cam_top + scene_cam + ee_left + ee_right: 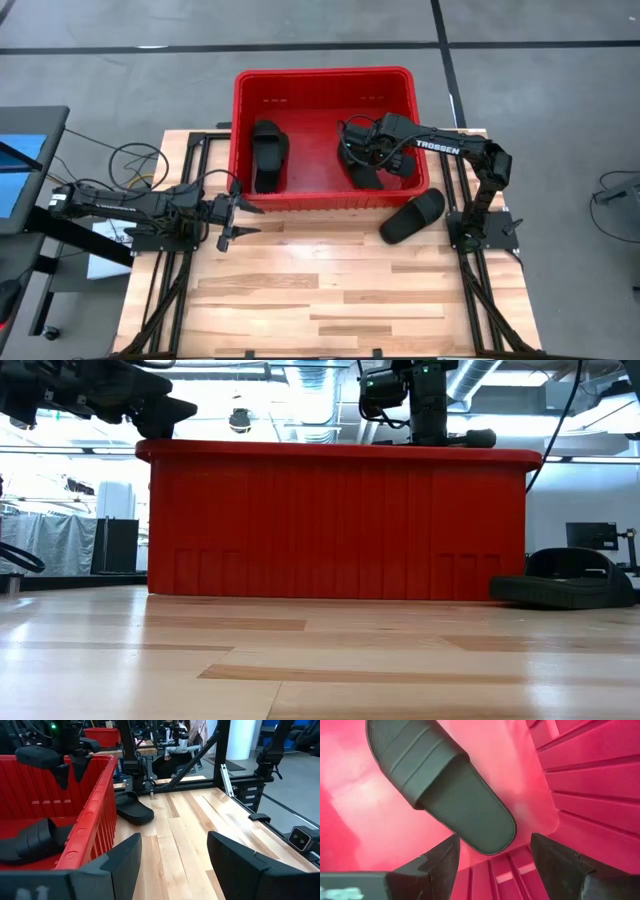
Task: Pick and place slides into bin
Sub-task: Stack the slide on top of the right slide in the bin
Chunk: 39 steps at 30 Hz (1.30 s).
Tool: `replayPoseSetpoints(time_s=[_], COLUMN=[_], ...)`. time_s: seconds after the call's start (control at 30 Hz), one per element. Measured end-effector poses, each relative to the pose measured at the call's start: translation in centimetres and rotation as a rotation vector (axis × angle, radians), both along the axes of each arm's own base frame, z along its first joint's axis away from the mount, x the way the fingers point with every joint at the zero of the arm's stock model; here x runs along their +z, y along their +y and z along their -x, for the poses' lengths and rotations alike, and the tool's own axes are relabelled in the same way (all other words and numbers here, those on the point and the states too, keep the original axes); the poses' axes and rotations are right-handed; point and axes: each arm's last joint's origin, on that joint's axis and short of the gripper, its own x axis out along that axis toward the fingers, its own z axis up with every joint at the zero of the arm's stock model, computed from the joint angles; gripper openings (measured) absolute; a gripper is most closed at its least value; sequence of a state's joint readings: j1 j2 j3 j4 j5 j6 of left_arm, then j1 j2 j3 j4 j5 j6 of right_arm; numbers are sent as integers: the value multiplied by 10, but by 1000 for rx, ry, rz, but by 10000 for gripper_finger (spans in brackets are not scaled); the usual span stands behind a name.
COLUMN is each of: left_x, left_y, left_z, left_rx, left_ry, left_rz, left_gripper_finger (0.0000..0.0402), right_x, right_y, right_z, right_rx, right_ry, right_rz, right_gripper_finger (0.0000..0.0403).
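The red bin (pixel 325 82) stands at the table's far middle. Two black slides lie flat on their soles on its floor, one at the left (pixel 268 155) and one at the right (pixel 440 785). Another slide (pixel 412 217) lies on the table just off the bin's near right corner. My right gripper (pixel 492 852) hangs open inside the bin, pointing down. It is well above the right slide's end and clear of it. My left gripper (pixel 245 220) waits open and level by the bin's near left corner, with nothing between its fingers.
Bare wooden table (pixel 330 300) stretches in front of the bin. The bin's near wall (pixel 340 520) rises between the table and the slides inside. Black frame rails (pixel 480 290) run along both sides of the table. Cables (pixel 135 160) lie off the left edge.
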State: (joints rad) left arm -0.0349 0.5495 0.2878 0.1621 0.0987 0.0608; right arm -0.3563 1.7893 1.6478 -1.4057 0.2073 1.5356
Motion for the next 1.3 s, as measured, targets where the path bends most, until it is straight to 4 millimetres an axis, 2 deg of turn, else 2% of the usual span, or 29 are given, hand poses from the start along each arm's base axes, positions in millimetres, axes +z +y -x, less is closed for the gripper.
replayPoseSetpoints(time_s=[1.13,1.3], left_x=[0,0], left_y=[0,0], left_z=[0,0], left_rx=[9,9], left_ry=[0,0], left_rz=[2,3], left_gripper_finger=[219,219], right_x=[0,1], right_y=[-2,-4], right_z=[-1,-2], right_rx=[24,21], right_ry=[5,11], right_rz=[51,121], right_gripper_finger=[235,235])
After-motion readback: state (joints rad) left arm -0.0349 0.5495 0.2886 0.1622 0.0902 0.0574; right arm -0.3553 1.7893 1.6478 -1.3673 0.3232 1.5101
